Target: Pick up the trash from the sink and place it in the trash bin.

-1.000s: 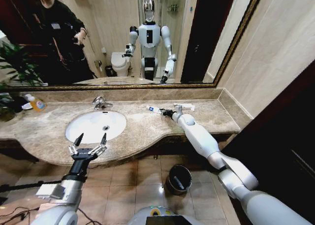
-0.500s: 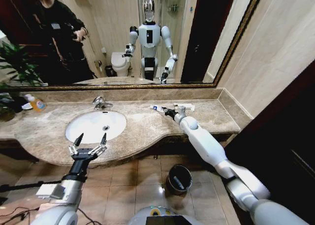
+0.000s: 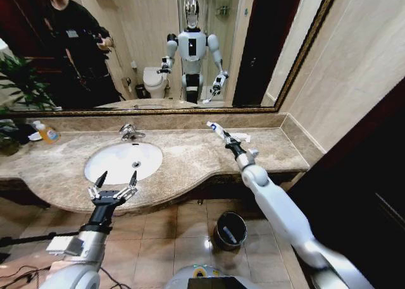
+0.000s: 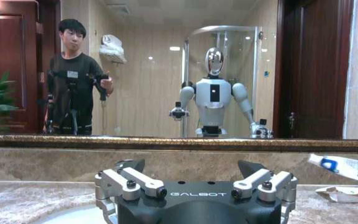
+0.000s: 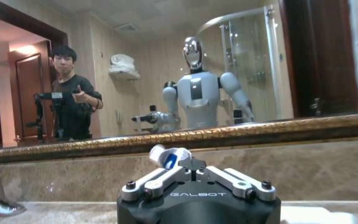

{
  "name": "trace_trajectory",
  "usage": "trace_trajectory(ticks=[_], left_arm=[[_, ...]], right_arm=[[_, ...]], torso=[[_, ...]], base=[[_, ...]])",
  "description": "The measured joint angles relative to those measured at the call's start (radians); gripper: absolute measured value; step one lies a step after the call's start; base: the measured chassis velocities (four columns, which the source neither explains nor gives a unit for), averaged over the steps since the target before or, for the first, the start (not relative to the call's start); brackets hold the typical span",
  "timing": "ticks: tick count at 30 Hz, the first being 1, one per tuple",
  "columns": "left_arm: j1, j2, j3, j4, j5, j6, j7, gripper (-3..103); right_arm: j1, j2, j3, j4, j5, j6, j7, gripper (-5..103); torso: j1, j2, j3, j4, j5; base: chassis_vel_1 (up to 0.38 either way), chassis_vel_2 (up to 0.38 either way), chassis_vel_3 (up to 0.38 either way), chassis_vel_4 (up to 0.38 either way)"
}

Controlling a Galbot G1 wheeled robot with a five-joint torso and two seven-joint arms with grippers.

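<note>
right claw (image 3: pixel 223 136): clenched on the tube (image 3: pixel 214 128), raised above the worktop (image 3: pixel 183 159) at its far right, right of the sink (image 3: pixel 123 161)
tube: white with blue marking, sticks out past the fingertips, tilted up toward the mirror (image 3: pixel 164 42); in the right wrist view it pokes up between the closed fingers (image 5: pixel 166 157); in the left wrist view it hangs in the air above the packet (image 4: pixel 347 166)
packet (image 3: pixel 239 137): flat, white, lies on the worktop at the far right by the back wall, just beside the right claw, under the lifted tube; also seen in the left wrist view (image 4: pixel 347 193)
left claw (image 3: pixel 115 180): released, fingers spread, hovers at the near rim of the sink, holds nothing; fingers apart in its wrist view too (image 4: pixel 195 189)
sink: white oval basin, left half of the worktop, tap (image 3: pixel 130 132) at its far edge
bin (image 3: pixel 230 230): dark, metal rim, on the floor near the worktop's front edge, below the right arm; a pale item lies inside, cannot tell what
bottle (image 3: pixel 46 133): orange-yellow, far left on the worktop, next to a plant (image 3: pixel 19 86)
</note>
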State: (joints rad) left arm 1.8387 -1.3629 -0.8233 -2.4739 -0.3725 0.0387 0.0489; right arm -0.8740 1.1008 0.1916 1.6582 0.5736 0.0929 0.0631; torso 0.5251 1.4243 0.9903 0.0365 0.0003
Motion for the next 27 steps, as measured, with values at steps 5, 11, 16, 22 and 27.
trace_trajectory(ticks=[5,11,16,22,27], left_arm=[[0.0,0.0,0.0,0.0,0.0,0.0,0.0,100],[0.0,0.0,0.0,0.0,0.0,0.0,0.0,100],[0.0,0.0,0.0,0.0,0.0,0.0,0.0,100],[0.0,0.0,0.0,0.0,0.0,0.0,0.0,100],[0.0,0.0,0.0,0.0,0.0,0.0,0.0,100]], right_arm=[[-0.163,-0.037,0.084,0.169,-0.059,-0.005,0.061,0],[-0.365,-0.028,0.245,0.288,-0.162,-0.006,0.059,0],[-0.476,-0.01,0.317,0.328,-0.177,0.0,0.045,0],[-0.655,0.037,0.426,0.388,-0.191,0.029,-0.011,0],[-0.792,0.076,0.483,0.396,-0.201,0.089,-0.102,0]], torso=[[0.0,0.0,0.0,0.0003,0.0],[0.0,0.0,0.0,0.0002,0.0],[0.0,0.0,0.0,0.0001,-0.0001],[0.0,0.0,0.0,0.0004,-0.0004],[0.0,0.0,0.0,0.0001,-0.0004]], base=[[0.0,0.0,0.0,0.0],[0.0,0.0,0.0,0.0],[0.0,0.0,0.0,0.0],[0.0,0.0,0.0,0.0],[0.0,0.0,0.0,0.0]])
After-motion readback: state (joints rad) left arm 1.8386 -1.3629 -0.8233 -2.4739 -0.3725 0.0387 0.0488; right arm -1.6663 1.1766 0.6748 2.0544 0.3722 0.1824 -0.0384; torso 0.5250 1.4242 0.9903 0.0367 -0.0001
